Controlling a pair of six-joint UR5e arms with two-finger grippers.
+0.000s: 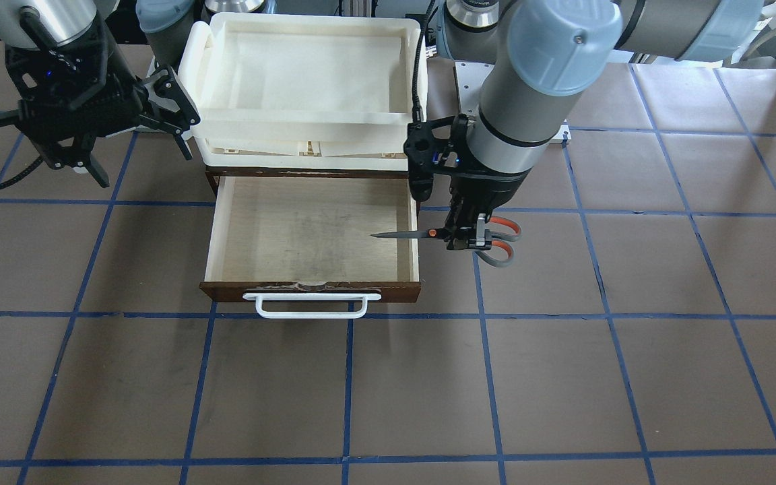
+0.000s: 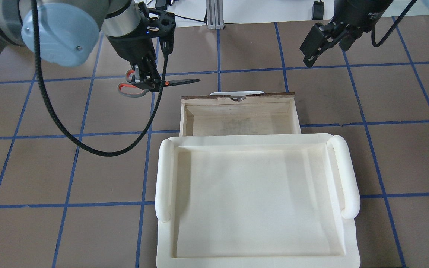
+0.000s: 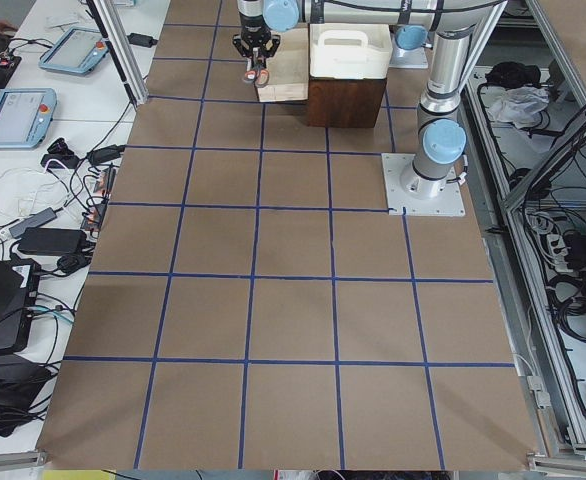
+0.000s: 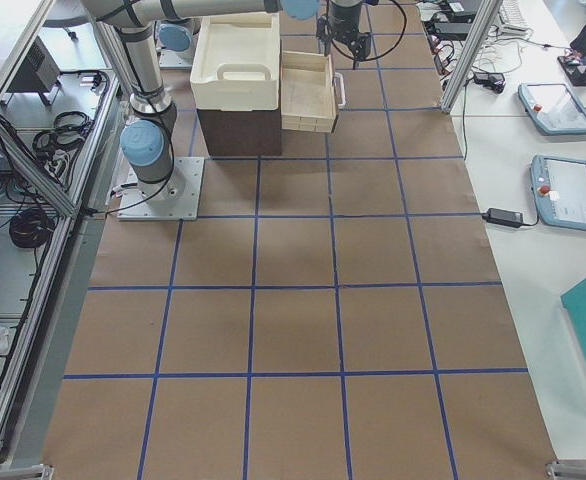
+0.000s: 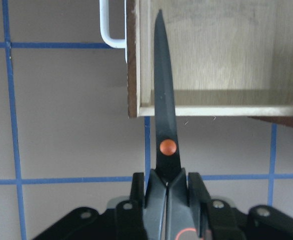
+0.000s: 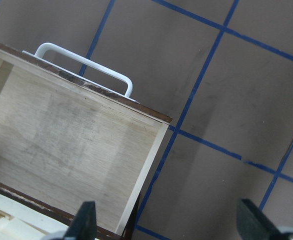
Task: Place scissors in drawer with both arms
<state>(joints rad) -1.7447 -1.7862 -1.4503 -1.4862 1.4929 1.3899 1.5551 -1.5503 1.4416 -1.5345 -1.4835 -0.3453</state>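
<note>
while the left arm [image 1: 529, 101] hangs beside the open drawer [image 1: 307, 229], its jaws are clamped on the scissors [image 1: 422, 233], pinching the neck just behind the orange pivot dot [image 5: 167, 146], where the grey handle loops [image 1: 499, 242] begin. the blades are shut and lie roughly level, pointing across the drawer's side wall [image 1: 413, 229] on the robot's left; in the left wrist view the tip reaches over the pale plywood floor, near the corner by the white bar handle [image 1: 310, 306], while the loops hang outside over the brown desk [image 1: 563, 377]. the scissors look clear of the wood, though how high above it i cannot tell. the right arm [image 1: 58, 27] waits on the drawer's far side with its jaws apart and nothing in them, near the cream plastic tray [image 1: 307, 121] that sits over the back of the drawer. a small pair like this should be light and stiff, so it will not sag in the grip, but the smooth metal is likely slippery and could swivel between narrow pads. the neck seems the sound place to hold: close to the balance point, thicker than the blades, and it keeps them shut. the pointed tip may catch on the wall if lowered too soon, so the whole pair probably needs carrying further inward before release.
</note>
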